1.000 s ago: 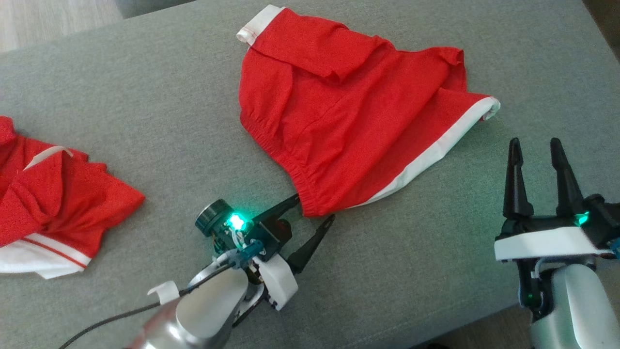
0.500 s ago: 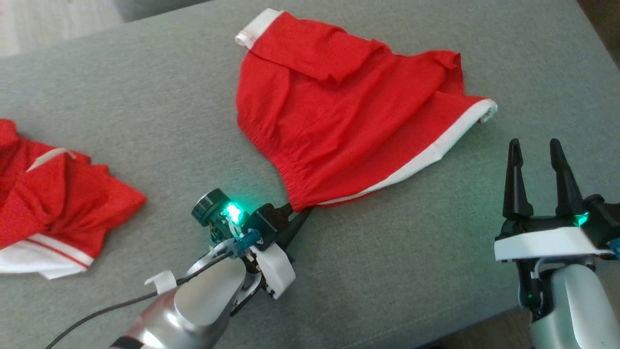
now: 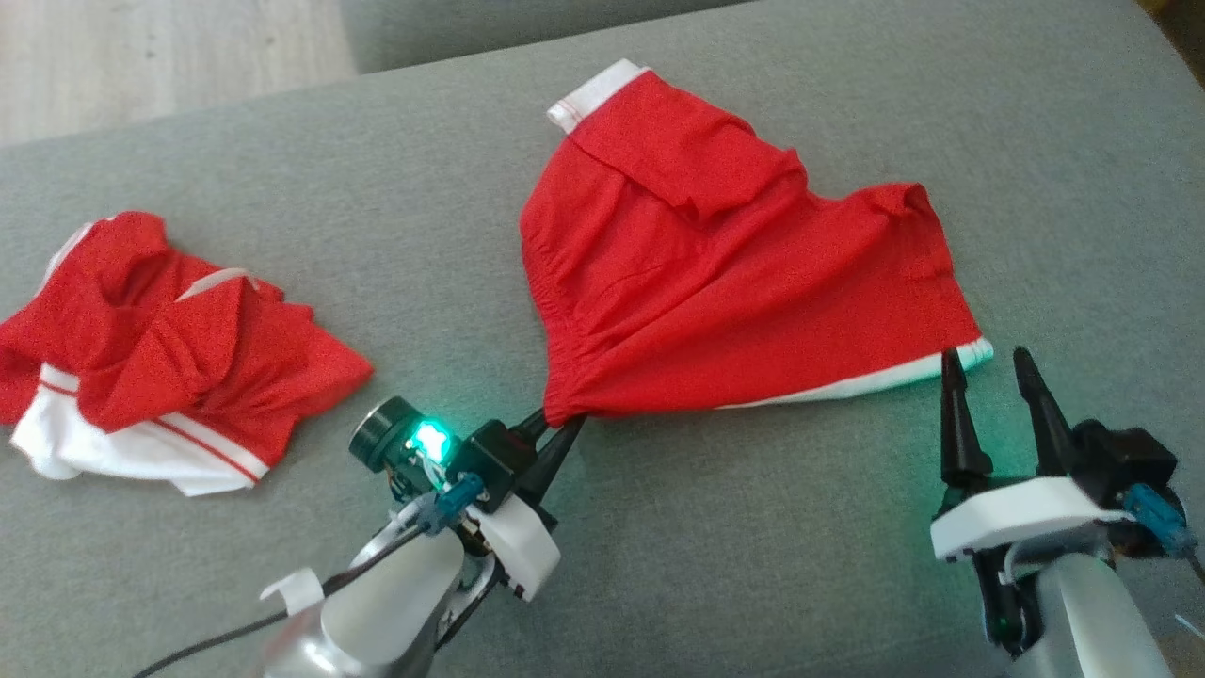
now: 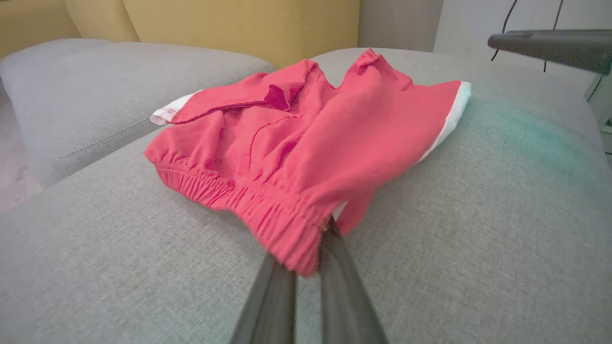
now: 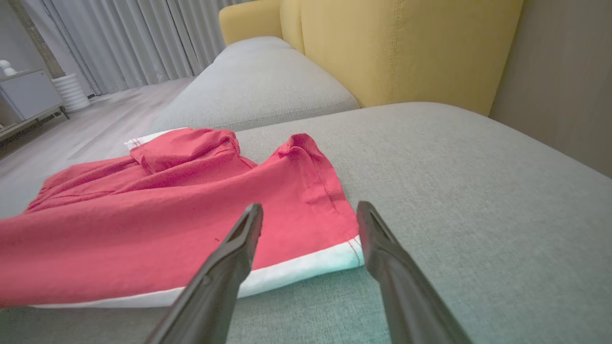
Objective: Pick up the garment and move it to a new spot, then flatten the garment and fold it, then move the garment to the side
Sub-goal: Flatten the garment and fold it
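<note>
Pinching the elastic waistband corner of the red garment (image 3: pixel 734 282) with the left gripper (image 3: pixel 557 426), squeezing both dark fingers shut on the bunched fabric. Holding that corner drawn to a tight point, with the rest fanning out flat across the middle of the grey cushion (image 3: pixel 753 546). Showing a white hem along the near right edge and a white cuff at the far corner. Hovering the right gripper (image 3: pixel 986 363) right at that hem's right end, spreading its fingers apart with nothing between them; touching the cloth or just short of it, hard telling which. Leaving a second red-and-white garment (image 3: pixel 188 377) crumpled well off to the left on the same cushion. Catching a yellow backrest (image 5: pixel 406 52) beyond the cushion in the right wrist view.
</note>
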You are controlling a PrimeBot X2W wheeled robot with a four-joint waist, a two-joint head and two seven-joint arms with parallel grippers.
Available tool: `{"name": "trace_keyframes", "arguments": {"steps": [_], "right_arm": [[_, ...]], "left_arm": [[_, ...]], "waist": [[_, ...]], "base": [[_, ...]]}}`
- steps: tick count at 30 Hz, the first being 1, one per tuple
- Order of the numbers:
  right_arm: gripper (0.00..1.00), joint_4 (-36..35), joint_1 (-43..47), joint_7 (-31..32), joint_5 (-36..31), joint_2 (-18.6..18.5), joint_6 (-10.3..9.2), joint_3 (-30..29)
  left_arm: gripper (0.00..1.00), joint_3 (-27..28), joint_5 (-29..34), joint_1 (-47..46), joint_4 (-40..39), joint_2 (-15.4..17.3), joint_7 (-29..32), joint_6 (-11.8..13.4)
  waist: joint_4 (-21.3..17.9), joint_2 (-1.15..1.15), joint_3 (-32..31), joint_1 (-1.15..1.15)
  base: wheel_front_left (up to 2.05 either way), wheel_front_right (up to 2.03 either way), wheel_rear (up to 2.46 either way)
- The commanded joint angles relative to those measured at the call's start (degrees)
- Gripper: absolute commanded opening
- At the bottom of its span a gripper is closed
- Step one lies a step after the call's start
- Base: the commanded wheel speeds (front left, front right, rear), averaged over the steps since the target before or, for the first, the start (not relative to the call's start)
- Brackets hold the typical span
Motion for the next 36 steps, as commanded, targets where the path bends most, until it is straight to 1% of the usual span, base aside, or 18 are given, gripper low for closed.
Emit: {"name": "trace_keyframes", "arguments": {"steps": [1,10,13,18,24,29,31,36], "right_arm": [[1.0,-0.31,-0.86,0.19,-0.16,-0.35,-0.04,0.52],[1.0,7.53,-4.41,3.09,-4.1,-0.35,-0.04,-4.83],[1.0,9.89,-5.78,3.86,-3.76,-0.35,-0.04,-5.65],[1.0,14.04,-7.38,5.96,-5.6,-0.35,-0.04,-6.85],[1.0,17.3,-8.31,6.31,-5.31,-0.35,-0.04,-6.12],[1.0,19.0,-8.75,6.05,-4.51,-0.35,-0.04,-4.29],[0.0,19.58,-8.96,6.24,-3.88,-0.35,-0.04,-2.89],[0.0,19.82,-9.16,5.76,-3.33,-0.35,-0.04,-1.69]], "left_arm": [[0.0,1.96,-0.64,-0.88,-2.19,1.12,-0.71,0.81],[0.0,2.01,-1.34,0.95,-5.74,2.13,-0.4,2.45],[0.0,1.92,-1.41,1.08,-6.67,2.38,-0.27,2.75],[0.0,1.71,-1.43,0.88,-7.98,2.64,0.03,3.15],[0.0,1.58,-1.62,0.52,-8.74,2.81,0.27,3.5],[0.0,1.46,-1.9,0.57,-8.79,3.07,0.34,3.69],[0.0,1.41,-2.03,0.57,-8.75,3.19,0.46,3.76],[0.0,1.24,-2.28,0.56,-8.19,3.64,1.12,3.98]], "waist": [[1.0,0.0,-0.84,0.01],[3.35,0.0,-1.21,0.01],[3.9,0.0,-0.93,0.01],[4.49,0.0,-0.22,0.01],[4.49,0.0,0.2,0.01],[3.95,0.0,-0.08,0.01],[3.74,0.0,-0.25,0.01],[3.47,0.0,-1.02,0.01]], "base": [[0.0,0.0,0.0],[0.0,0.0,0.0],[0.0,0.0,0.0],[0.0,0.0,0.0],[0.0,0.0,0.0],[0.0,0.0,0.0],[0.0,0.0,0.0],[0.0,0.0,0.0]]}}
